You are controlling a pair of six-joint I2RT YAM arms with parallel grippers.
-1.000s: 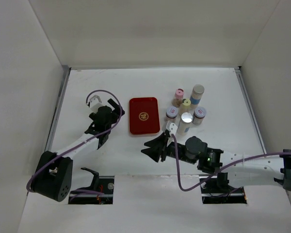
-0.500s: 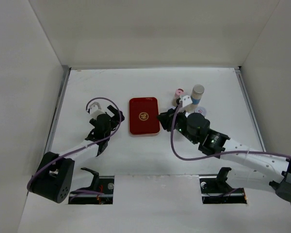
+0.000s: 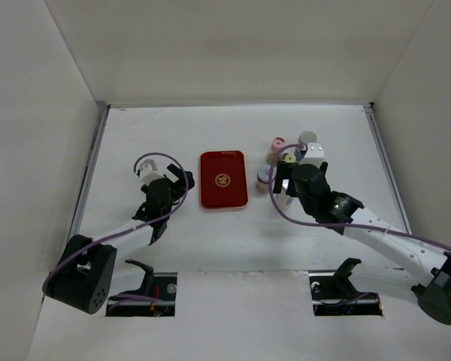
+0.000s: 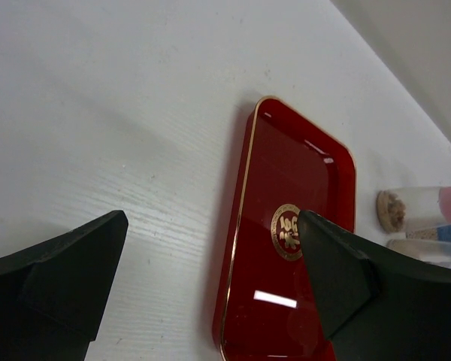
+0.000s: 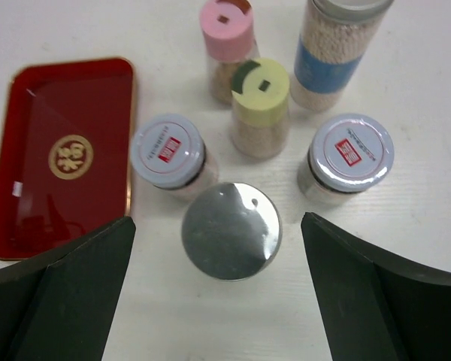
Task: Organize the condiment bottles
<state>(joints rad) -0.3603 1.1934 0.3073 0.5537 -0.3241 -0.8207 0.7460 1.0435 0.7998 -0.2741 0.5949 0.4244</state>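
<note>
We count six upright cylindrical bottles [image 5: 260, 113], granular fill and smooth caps, clustered just right of one glossy red rectangular tray [image 5: 60, 113]. Right gripper [image 5: 216, 226] hovers over them, jaws wide, empty. Left gripper [image 4: 210, 226], left of the tray, likewise spread, holding nothing.

The flat, glossy red rectangular tray [image 5: 83, 98] has a thin gold rim and a round gold emblem at its centre. To its right, the pink-capped cylindrical bottle [image 5: 226, 30] and the yellow-capped cylindrical bottle [image 5: 260, 86] show tan grains; the yellow cap carries a dark patch on its far-left edge. The tall clear bottle [image 5: 338, 60] wears a blue band. The left white-lidded jar [image 5: 167, 147] and the right white-lidded jar [image 5: 355, 149] bear small red labels above dark collars. The silver-lidded bottle [image 5: 231, 230] is plain and mirror-bright. The white table [image 5: 436, 150] shows faint grain.
</note>
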